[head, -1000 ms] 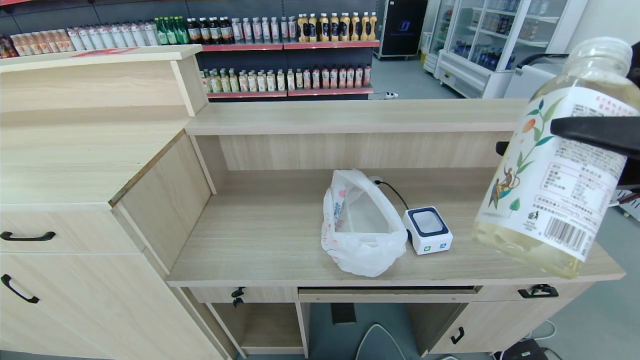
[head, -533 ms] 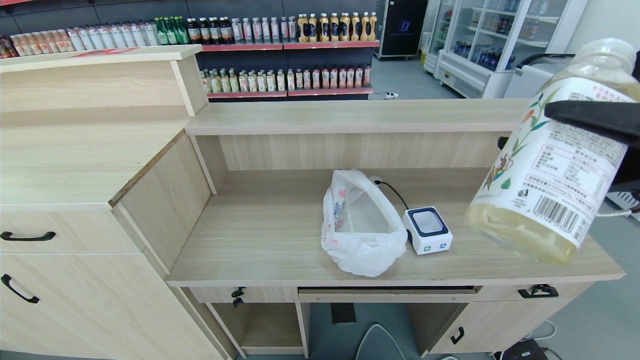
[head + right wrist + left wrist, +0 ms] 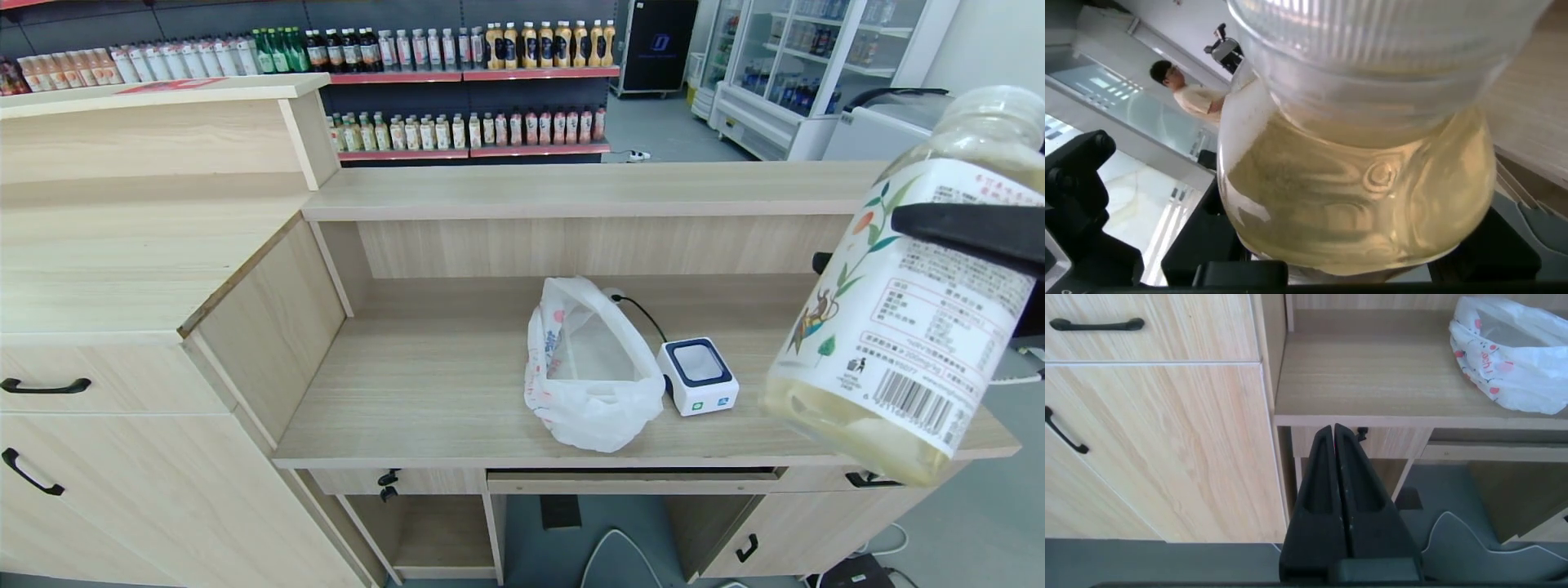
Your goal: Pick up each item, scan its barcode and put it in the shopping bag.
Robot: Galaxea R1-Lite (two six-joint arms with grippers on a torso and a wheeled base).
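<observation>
While the right gripper clamps the bottle at its label, above the desk's front right corner, how will it handle? (student)
Likely heavy with liquid, stiff, slick; grip mid-body. Scanner and shopping bag sit near the desk's middle. (tutor)

No legible text: bottle label shows barcode, tiny print; shopping bag print unreadable.

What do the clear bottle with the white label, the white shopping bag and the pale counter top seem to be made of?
Clear bottle with white label: likely glossy transparent plastic; the yellowish drink shows through.
White shopping bag: thin, crinkled plastic film, half see-through.
Pale counter top: matte wood-grain board, perhaps laminate; the grain is very even.
</observation>
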